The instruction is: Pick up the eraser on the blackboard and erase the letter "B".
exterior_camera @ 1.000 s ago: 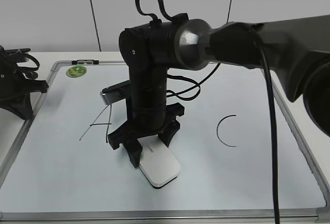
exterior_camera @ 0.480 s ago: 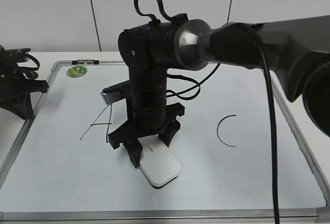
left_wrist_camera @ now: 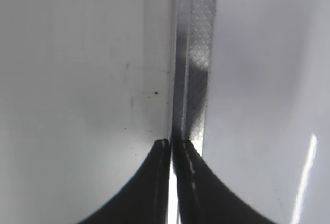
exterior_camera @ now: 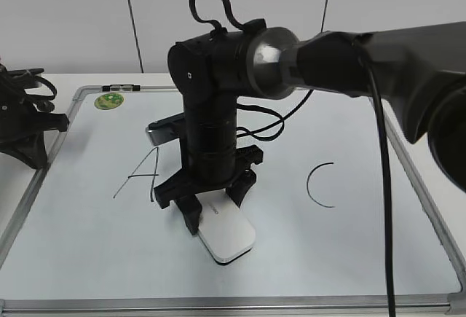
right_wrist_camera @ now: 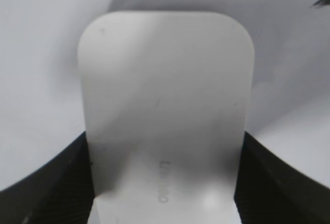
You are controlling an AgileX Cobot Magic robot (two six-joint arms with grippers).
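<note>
The eraser (exterior_camera: 227,235) lies flat on the blackboard (exterior_camera: 349,259), near its front middle. My right gripper (exterior_camera: 215,211) points straight down and is shut on the eraser's far end. In the right wrist view the eraser (right_wrist_camera: 165,95) fills the space between the two fingers (right_wrist_camera: 165,136), which press on its sides. The letter "B" does not show; the arm and eraser cover the board between the "A" (exterior_camera: 142,175) and the "C" (exterior_camera: 318,184). My left gripper (exterior_camera: 25,131) is shut and empty at the board's left edge, and in its wrist view the fingertips (left_wrist_camera: 172,144) hang over the grey frame (left_wrist_camera: 193,69).
A small green round magnet (exterior_camera: 108,100) sits at the board's far left corner, with a dark clip beside it on the frame. The right arm's cables hang over the board's middle. The grey frame (exterior_camera: 426,208) runs along the right side.
The right gripper with the eraser has shifted slightly to the right. The left arm has not moved.
</note>
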